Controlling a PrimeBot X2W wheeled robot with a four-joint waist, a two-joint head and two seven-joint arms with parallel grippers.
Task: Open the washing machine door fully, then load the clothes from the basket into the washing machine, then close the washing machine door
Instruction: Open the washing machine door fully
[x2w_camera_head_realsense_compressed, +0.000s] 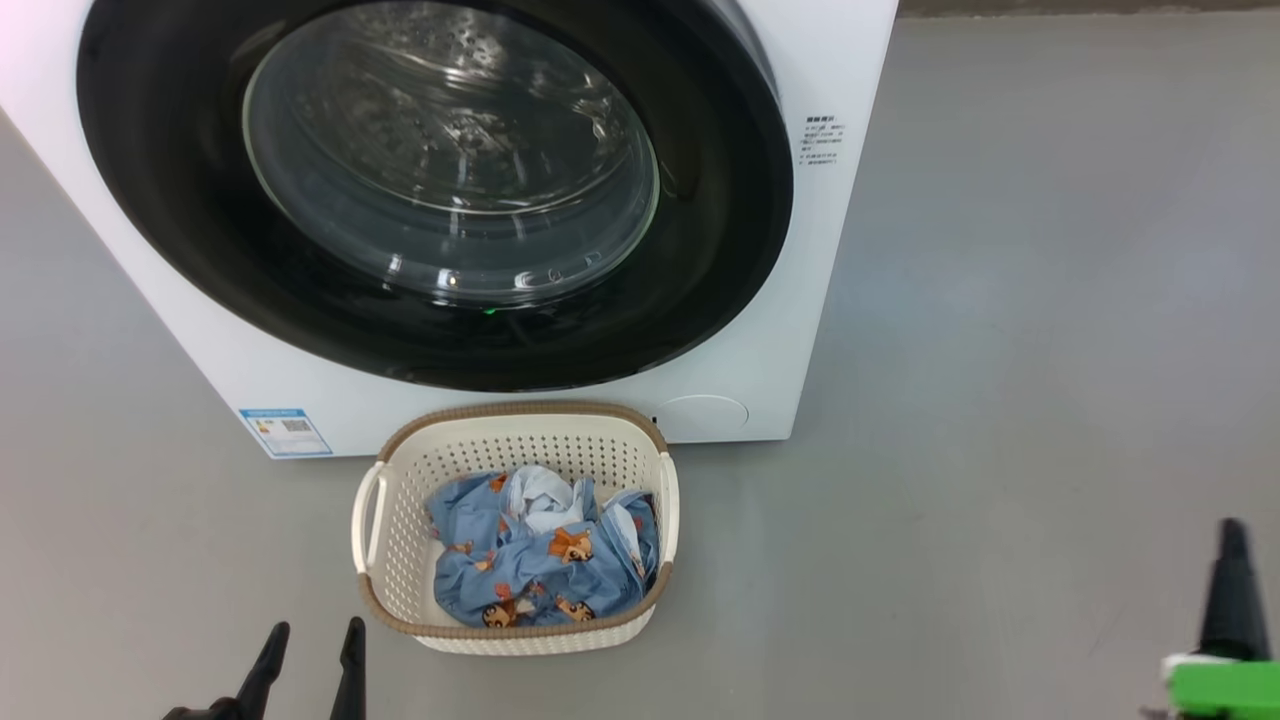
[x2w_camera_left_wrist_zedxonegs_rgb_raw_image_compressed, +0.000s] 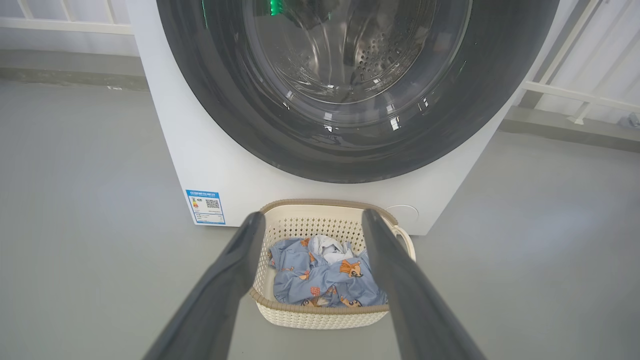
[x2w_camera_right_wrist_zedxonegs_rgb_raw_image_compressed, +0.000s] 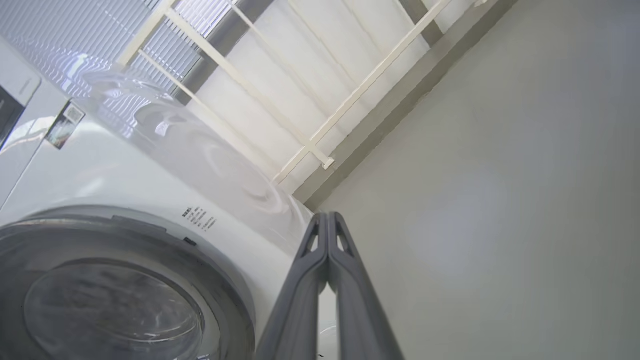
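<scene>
Step one pending: round glossy black washer door (x2w_camera_head_realsense_compressed: 720, 200) shut. My left fingers (x2w_camera_left_wrist_zedxonegs_rgb_raw_image_compressed: 225, 280) spread, right fingers (x2w_camera_right_wrist_zedxonegs_rgb_raw_image_compressed: 310, 280) pinched empty, right of it; next I hook its edge.

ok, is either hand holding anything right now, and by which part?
Nothing is held. The left hand is open and empty short of the basket; the right hand is shut on nothing, beside the washing machine.

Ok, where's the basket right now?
Head view, lower centre: the basket sits on the floor just before the washing machine, right of the left gripper.
</scene>
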